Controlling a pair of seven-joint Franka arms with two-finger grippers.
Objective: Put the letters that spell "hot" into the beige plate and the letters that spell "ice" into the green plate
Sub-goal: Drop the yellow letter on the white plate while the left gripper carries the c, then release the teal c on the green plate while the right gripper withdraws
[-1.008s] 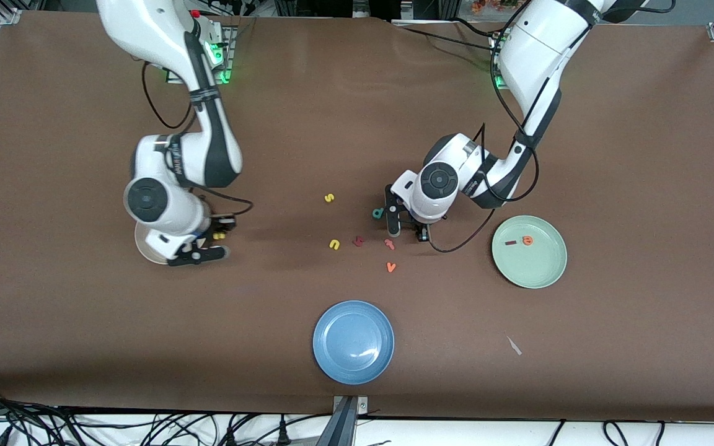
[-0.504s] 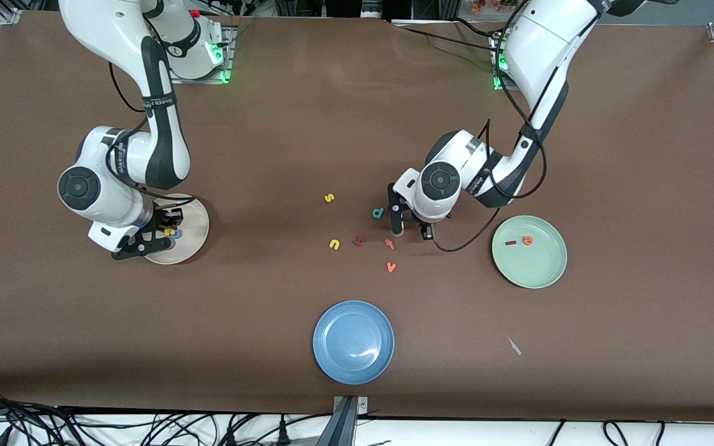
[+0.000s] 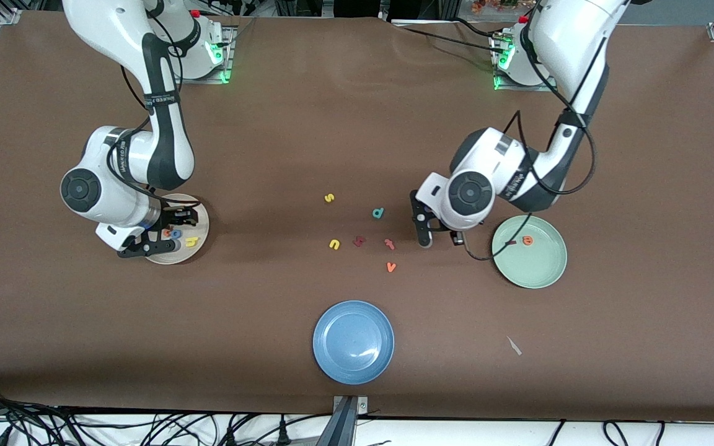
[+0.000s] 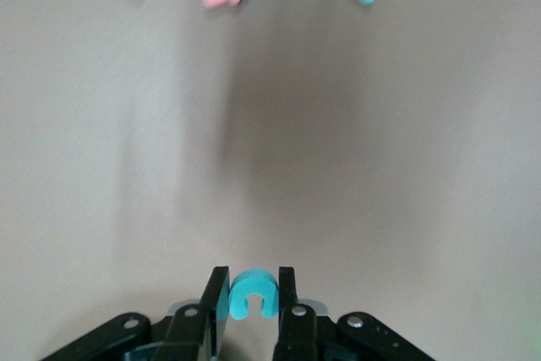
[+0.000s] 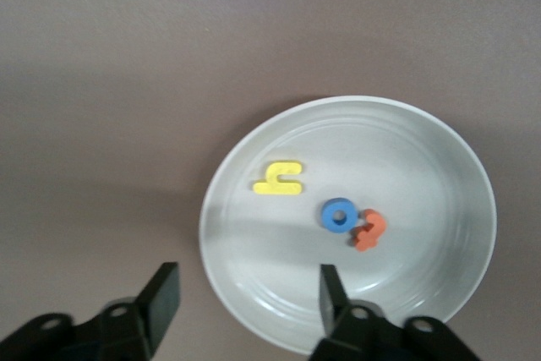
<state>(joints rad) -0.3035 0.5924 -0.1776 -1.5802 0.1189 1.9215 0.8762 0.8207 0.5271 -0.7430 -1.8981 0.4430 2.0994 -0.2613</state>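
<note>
The beige plate [image 3: 199, 218] [image 5: 439, 166] lies toward the right arm's end and holds the yellow "h" [image 3: 191, 241] [image 5: 279, 178], blue "o" [image 3: 175, 233] [image 5: 339, 215] and orange "t" [image 3: 165, 233] [image 5: 369, 230]. My right gripper [image 3: 163, 234] [image 5: 245, 293] hangs open and empty just over this plate. My left gripper [image 3: 439, 238] [image 4: 252, 302] is shut on the teal "c" [image 4: 252, 293], over bare table beside the green plate [image 3: 537, 269]; the front view hides the "c". In the green plate lie the dark red "i" [image 3: 511, 243] and orange "e" [image 3: 527, 240].
Loose letters lie mid-table: yellow "s" [image 3: 329, 198], yellow "n" [image 3: 334, 244], a dark red letter [image 3: 359, 240], a reddish letter [image 3: 389, 243], orange "v" [image 3: 391, 267], teal "d" [image 3: 379, 213]. A blue plate [image 3: 353, 342] sits nearest the front camera, with a white scrap [image 3: 514, 345] beside it.
My right gripper carried the yellow "h" over the beige plate and opened; the "h" now lies in the plate. My left gripper moved with the "c" from beside the "d" toward the green plate.
</note>
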